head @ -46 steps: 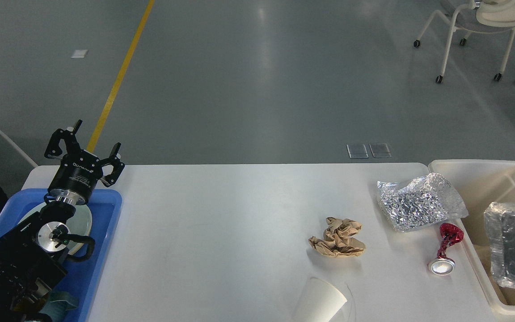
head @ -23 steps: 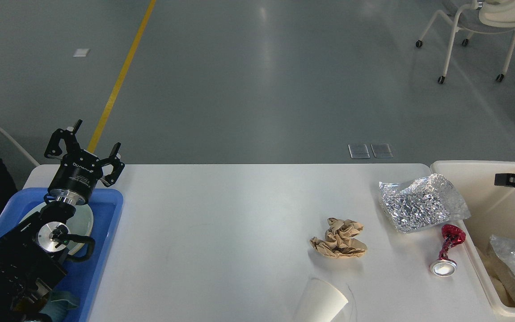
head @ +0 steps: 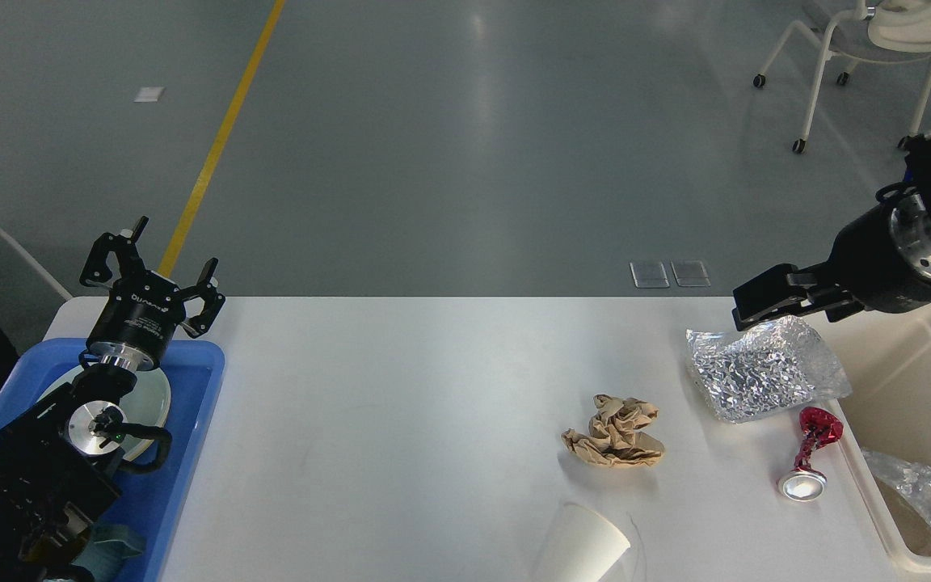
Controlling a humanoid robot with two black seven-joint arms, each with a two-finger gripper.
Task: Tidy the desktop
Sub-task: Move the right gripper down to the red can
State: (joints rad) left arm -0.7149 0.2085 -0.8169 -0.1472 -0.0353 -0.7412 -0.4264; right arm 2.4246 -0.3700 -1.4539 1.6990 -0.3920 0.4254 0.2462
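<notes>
The white desktop (head: 401,404) carries a crumpled silver foil bag (head: 764,368), a ball of brown paper (head: 615,440), a crushed red can (head: 809,453) and a white paper cup (head: 583,546) lying on its side at the front edge. My left gripper (head: 160,271) stands open and empty over the far end of the blue tray (head: 195,420). Coming in from the right, my right gripper (head: 756,301) hovers high above the foil bag's far edge. Its dark fingers overlap side-on.
A cream bin (head: 918,380) stands off the desktop's right end with clear crinkled plastic (head: 922,497) in its bottom. A white plate (head: 152,396) lies in the blue tray under my left arm. A chair (head: 869,48) stands on the floor at the far right.
My right arm has swung in from the right edge, leftward from over the bin to above the foil bag. The clear plastic item has dropped lower in the bin. The left arm has not moved.
</notes>
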